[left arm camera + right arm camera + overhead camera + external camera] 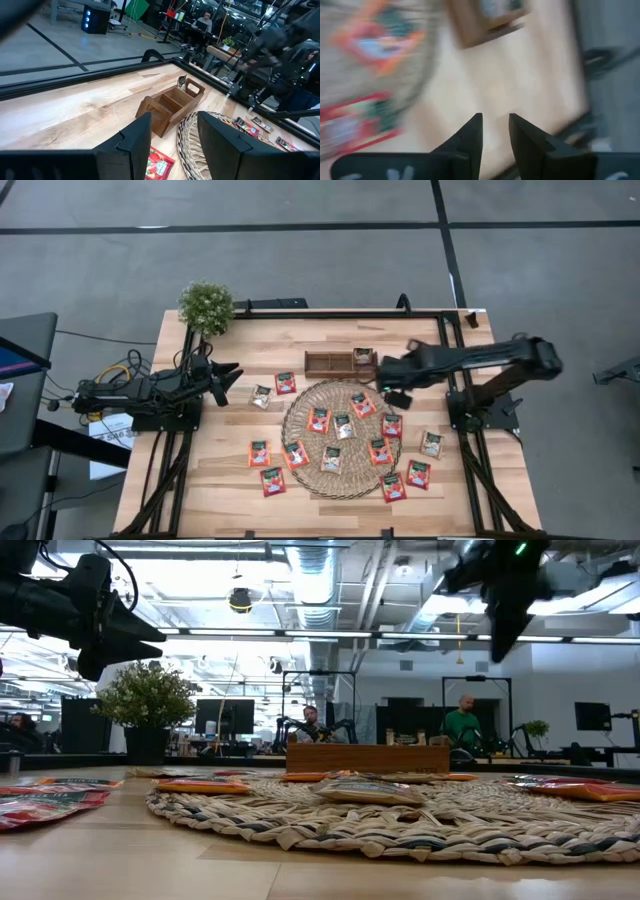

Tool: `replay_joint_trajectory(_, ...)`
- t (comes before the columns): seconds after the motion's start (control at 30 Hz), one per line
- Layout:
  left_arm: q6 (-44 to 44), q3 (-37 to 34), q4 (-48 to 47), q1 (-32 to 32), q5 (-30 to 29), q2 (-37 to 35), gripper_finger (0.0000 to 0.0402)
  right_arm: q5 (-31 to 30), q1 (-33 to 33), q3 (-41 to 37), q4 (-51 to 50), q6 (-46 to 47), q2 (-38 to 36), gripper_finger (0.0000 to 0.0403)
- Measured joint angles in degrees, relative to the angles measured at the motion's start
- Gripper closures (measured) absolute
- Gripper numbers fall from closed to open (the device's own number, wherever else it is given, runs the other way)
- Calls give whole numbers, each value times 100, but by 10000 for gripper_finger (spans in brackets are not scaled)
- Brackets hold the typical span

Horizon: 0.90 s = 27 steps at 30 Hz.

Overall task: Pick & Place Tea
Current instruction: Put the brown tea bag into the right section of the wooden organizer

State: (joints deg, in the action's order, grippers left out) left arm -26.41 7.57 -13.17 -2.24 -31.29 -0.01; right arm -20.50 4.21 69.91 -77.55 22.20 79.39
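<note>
Only the high view shows the whole spread: flat square tea sachets (pixel 343 426) lie on and around the round woven mat (pixel 340 470), one in the wooden tray (pixel 330 363). The low view shows the mat's braided coils. The right gripper (pixel 384 371) hovers beside the tray, fingers slightly parted, empty. The left gripper (pixel 236 374) hangs open, empty, at the table's left.

The room was an open workshop with a grey floor (pixel 300 260) crossed by dark lines. Exposed ducts (pixel 315 580) and strip lights ran along the ceiling. Desks with monitors (pixel 225 715) stood beyond the table's far edge, where people (pixel 462 720) sat.
</note>
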Motion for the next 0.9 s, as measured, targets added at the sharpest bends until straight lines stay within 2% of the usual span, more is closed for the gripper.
replay_joint_trajectory(0.13, 0, 0, 0, 1, 1, 0, 250, 1055, 437, 0, -51, 605, -444, 316)
replay_joint_trajectory(0.23, -2, -1, 0, 0, 2, 0, 250, 1411, 866, 0, -281, 1173, -481, 316)
replay_joint_trajectory(0.37, -1, 0, -1, 1, 4, 0, 250, 1488, 1460, -2, -698, 1876, -253, 316)
replay_joint_trajectory(0.5, 0, 0, -1, 1, 4, 0, 250, 1772, 1883, -2, -753, 2163, 70, 316)
replay_joint_trajectory(0.63, 0, -1, -2, 1, 4, 0, 250, 1804, 2180, -73, -705, 2431, 306, 316)
replay_joint_trajectory(0.9, -2, 1, 0, 0, 4, 0, 250, 2403, 2412, -1042, 92, 2909, 119, 316)
